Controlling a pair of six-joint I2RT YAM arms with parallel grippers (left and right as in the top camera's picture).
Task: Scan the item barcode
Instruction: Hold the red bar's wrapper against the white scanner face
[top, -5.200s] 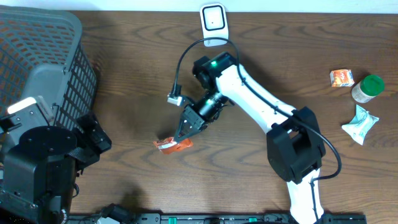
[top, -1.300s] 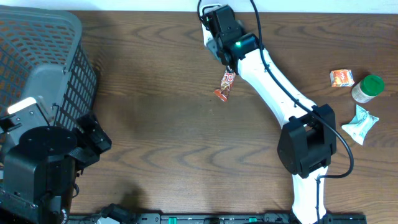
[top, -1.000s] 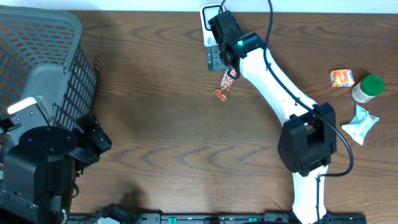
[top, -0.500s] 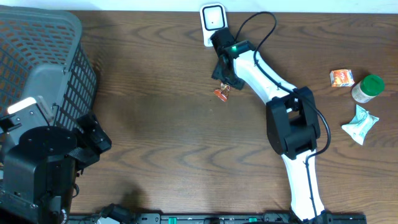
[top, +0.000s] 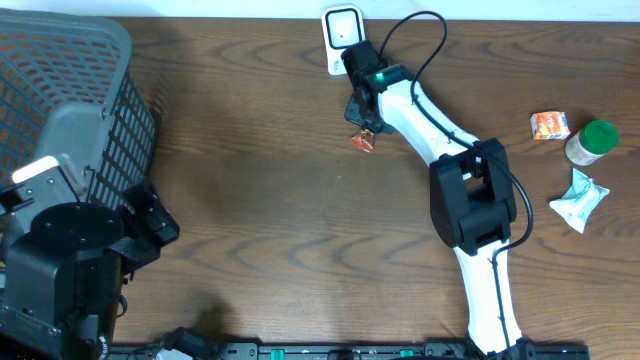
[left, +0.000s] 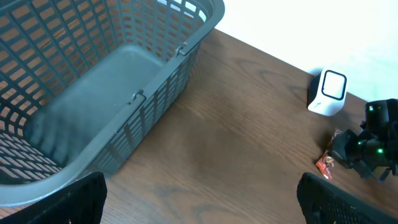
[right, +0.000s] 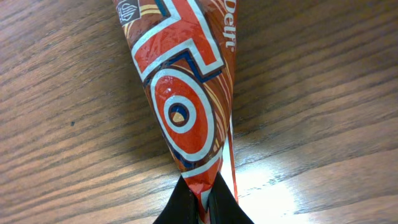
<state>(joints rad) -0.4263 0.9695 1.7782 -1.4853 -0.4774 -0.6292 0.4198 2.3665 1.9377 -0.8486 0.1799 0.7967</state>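
Observation:
The item is a red-orange snack wrapper (top: 361, 141) with white and blue rings (right: 180, 93), just below the white barcode scanner (top: 343, 29) at the table's far edge. My right gripper (right: 206, 196) is shut on the wrapper's crimped end; seen from overhead, the right gripper (top: 364, 124) sits between scanner and wrapper. The wrapper's body stretches away from the fingers over the wood. My left gripper (left: 201, 211) is open and holds nothing, far to the left near the basket. The left wrist view shows the scanner (left: 328, 92) and wrapper (left: 325, 165) at its right side.
A grey mesh basket (top: 60, 80) fills the far left corner. At the right edge stand a small orange packet (top: 549, 124), a green-lidded jar (top: 591, 141) and a white and teal pouch (top: 579, 197). The right arm (top: 440, 130) crosses the table's right half.
The wrapper was carried from mid-table to just below the scanner. In the last second the right gripper dropped onto it and shut on its end. The left arm has not moved.

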